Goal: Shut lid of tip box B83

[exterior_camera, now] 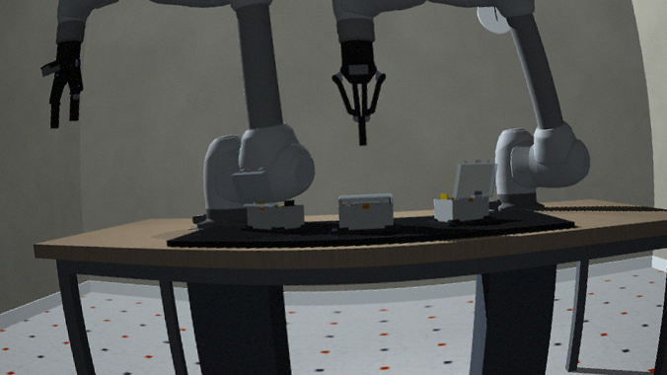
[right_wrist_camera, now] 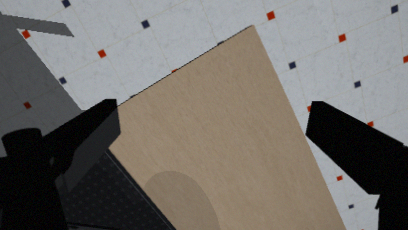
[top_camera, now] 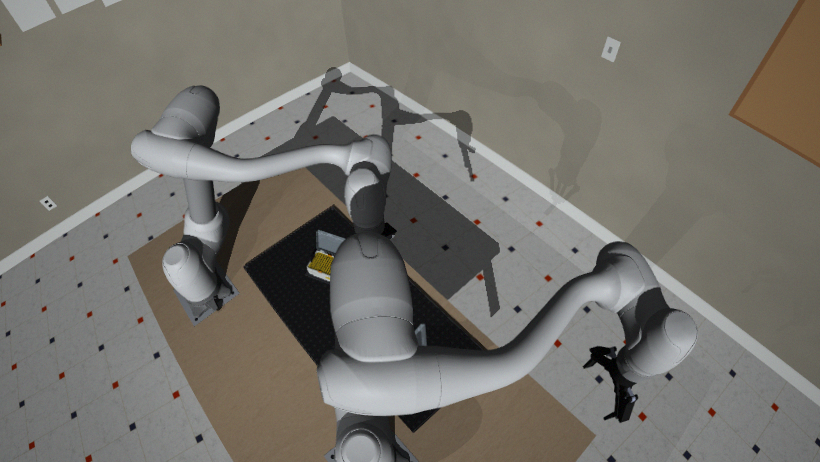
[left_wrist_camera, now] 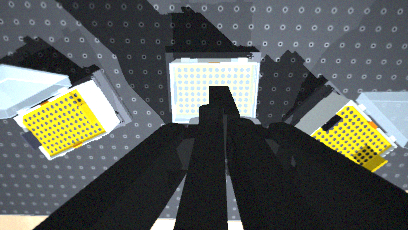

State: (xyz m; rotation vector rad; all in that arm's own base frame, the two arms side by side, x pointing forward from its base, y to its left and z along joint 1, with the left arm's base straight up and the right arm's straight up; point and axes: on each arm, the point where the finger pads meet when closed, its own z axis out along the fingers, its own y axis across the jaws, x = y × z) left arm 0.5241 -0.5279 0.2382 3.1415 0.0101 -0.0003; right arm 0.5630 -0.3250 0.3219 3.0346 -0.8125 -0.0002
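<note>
The middle tip box [exterior_camera: 366, 218] has its lid [left_wrist_camera: 185, 75] [exterior_camera: 365, 199] down over the tips; whether it is latched cannot be told. The outer boxes stand open in the exterior view: the left one [exterior_camera: 279, 218] with its lid [exterior_camera: 251, 185] raised, the right one [exterior_camera: 459, 209] with its lid [exterior_camera: 475, 178] tilted back. No sticker ID is readable. My left gripper [exterior_camera: 363, 141] [left_wrist_camera: 218, 101] is shut and empty, pointing down above the middle box, with a gap between tips and lid. My right gripper [exterior_camera: 64, 123] [top_camera: 598, 391] is open and empty, high beyond the table side.
The boxes stand on a black perforated mat [top_camera: 281, 275] [exterior_camera: 535, 221] on the wooden table [top_camera: 189, 350]. In the left wrist view, open boxes with yellow racks [left_wrist_camera: 60, 125] [left_wrist_camera: 350, 137] flank the middle one. The right arm [top_camera: 370, 298] hides much of the mat in the top view.
</note>
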